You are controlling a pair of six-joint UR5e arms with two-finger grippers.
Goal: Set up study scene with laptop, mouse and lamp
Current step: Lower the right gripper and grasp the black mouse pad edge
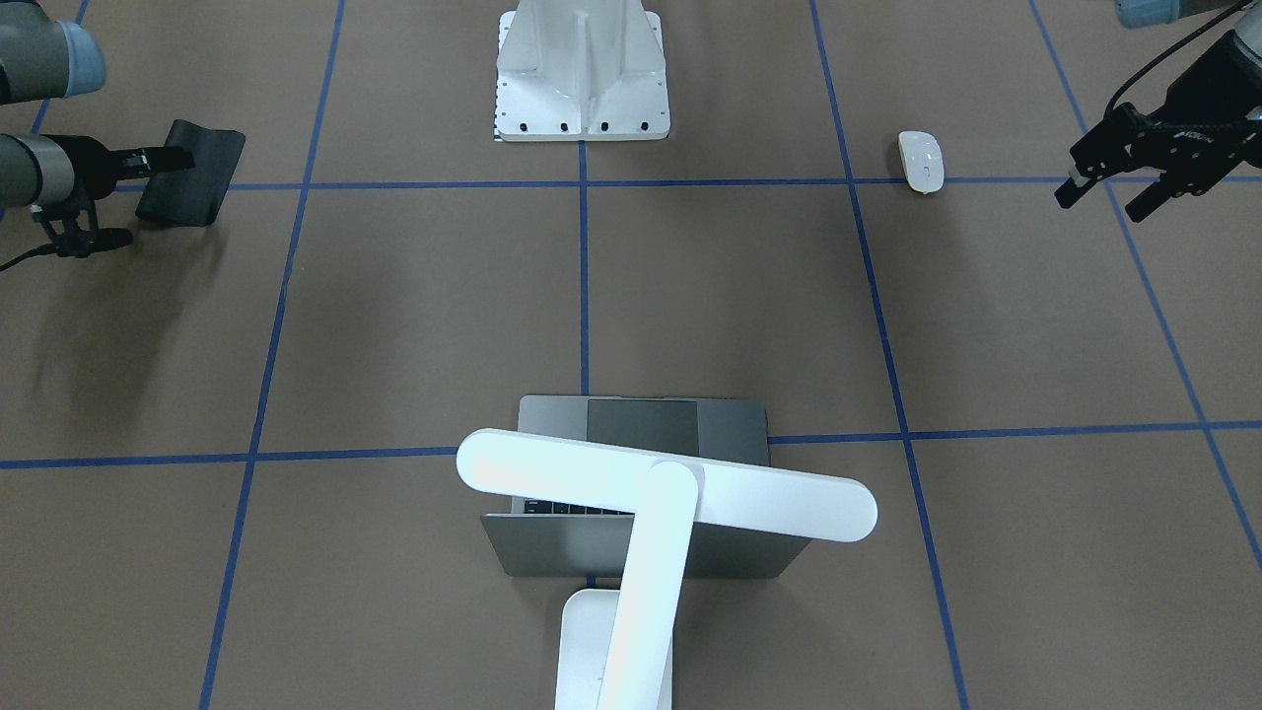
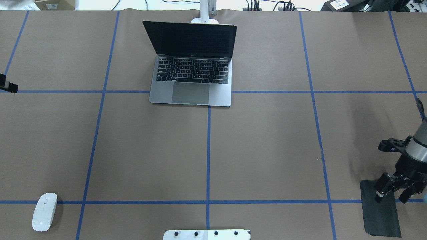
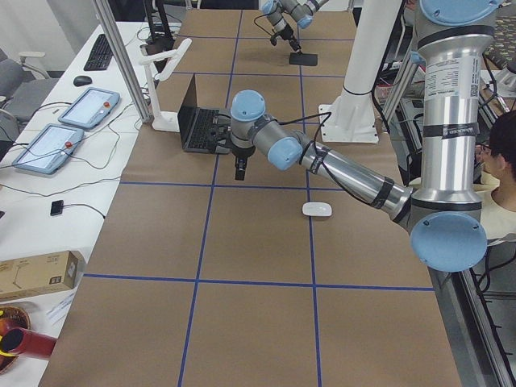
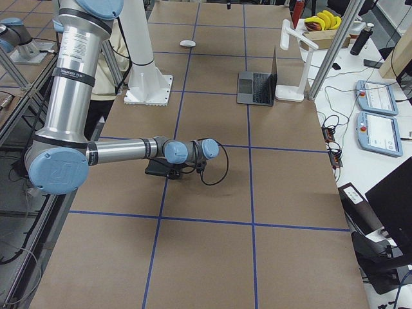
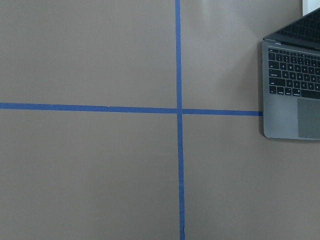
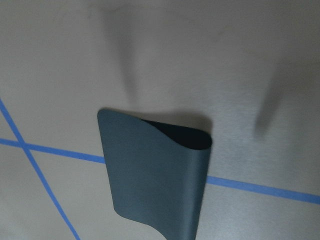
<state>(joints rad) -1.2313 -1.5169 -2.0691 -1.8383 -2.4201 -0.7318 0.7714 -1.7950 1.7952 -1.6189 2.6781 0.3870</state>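
The laptop (image 2: 191, 78) stands open at the far middle of the table, screen dark; it also shows in the left wrist view (image 5: 292, 95). The lamp (image 1: 661, 488) stands behind it, its bar head over the keyboard. The mouse (image 2: 44, 212) lies alone near the robot's left, also in the front-facing view (image 1: 920, 161). My left gripper (image 1: 1109, 197) is open and empty, above bare table, apart from the mouse. My right gripper (image 2: 392, 197) is open over the far end of a black mat (image 2: 380, 213), whose corner curls up (image 6: 155, 185).
The white ribbed pedestal (image 1: 582, 89) of the robot stands at the near middle edge. Blue tape lines (image 2: 208, 150) divide the brown table into squares. Tablets and cables (image 4: 376, 109) lie on the side bench beyond the lamp.
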